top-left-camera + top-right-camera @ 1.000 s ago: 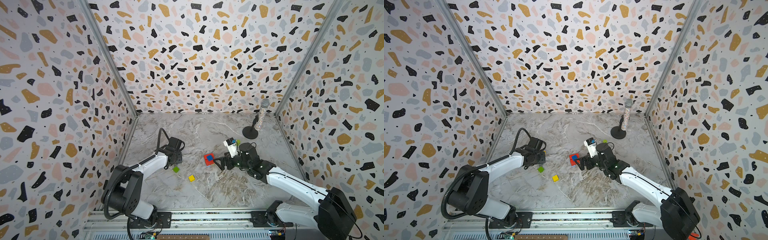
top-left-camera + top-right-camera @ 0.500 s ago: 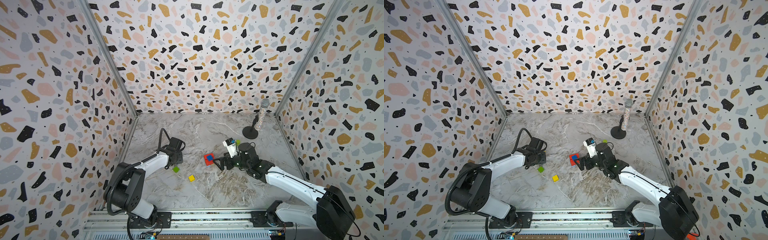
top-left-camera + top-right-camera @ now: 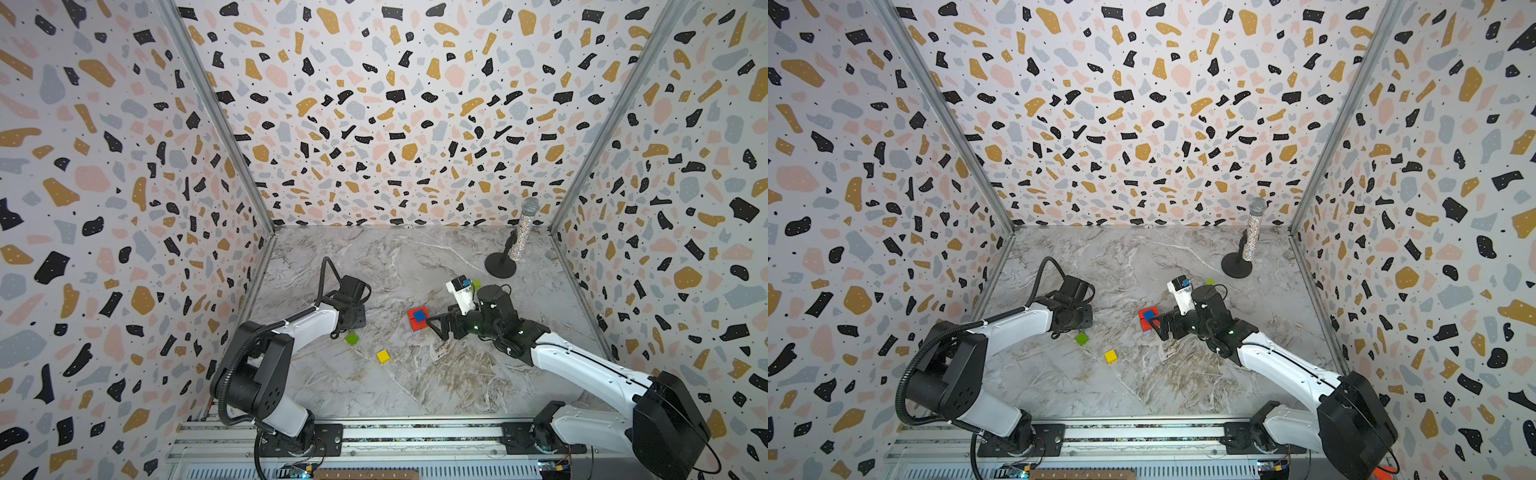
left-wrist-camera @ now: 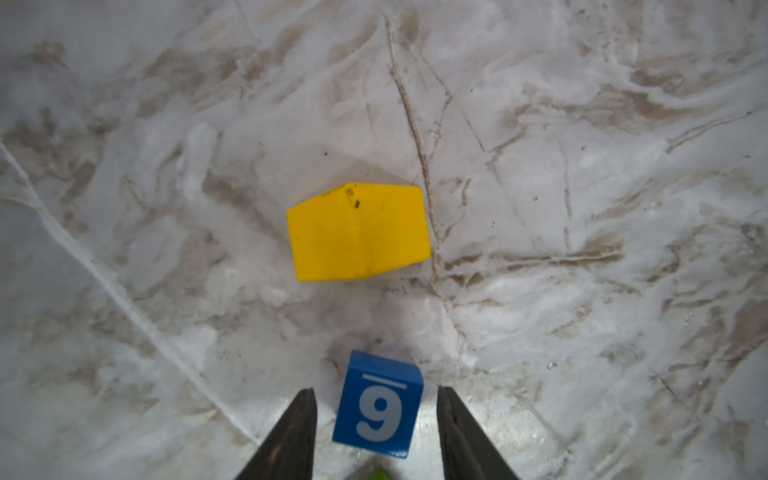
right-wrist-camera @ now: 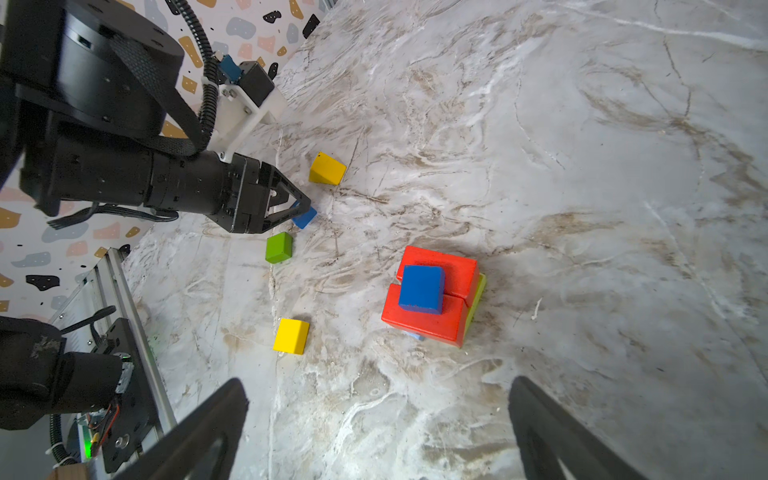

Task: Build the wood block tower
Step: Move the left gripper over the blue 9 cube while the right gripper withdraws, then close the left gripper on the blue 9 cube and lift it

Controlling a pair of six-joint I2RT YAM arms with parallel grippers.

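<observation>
Marble-patterned floor (image 3: 415, 395), enclosed by terrazzo-print walls (image 3: 374, 124).

The tower (image 5: 432, 295) stood near the floor's centre: two red bricks side by side with a blue cube on top. The right gripper (image 5: 378, 384) was spread wide. The tower lay just ahead of its fingers, not between them, and no contact was visible. In both top views the gripper's tips sat just beside the tower's right side (image 3: 417, 319).

The blue "9" cube (image 4: 378, 405) rested on the floor between the fingers of the left gripper (image 4: 374, 397). Those jaws were parted, with a gap showing on each side of the cube. A yellow wedge-shaped block (image 4: 359, 232) lay beyond it. A green cube (image 3: 352, 338) and a yellow cube (image 3: 383, 356) lay loose between the arms.

Against the earlier frames, the tower and both loose cubes had not shifted, and both arms stood almost as before.

The "9" cube was hidden under the left wrist in both top views. Only lime and pale-blue edges showed beneath the red bricks. A small green object (image 3: 476, 284) behind the right wrist could not be identified. A glittery microphone (image 3: 525, 232) stood at the far right.
</observation>
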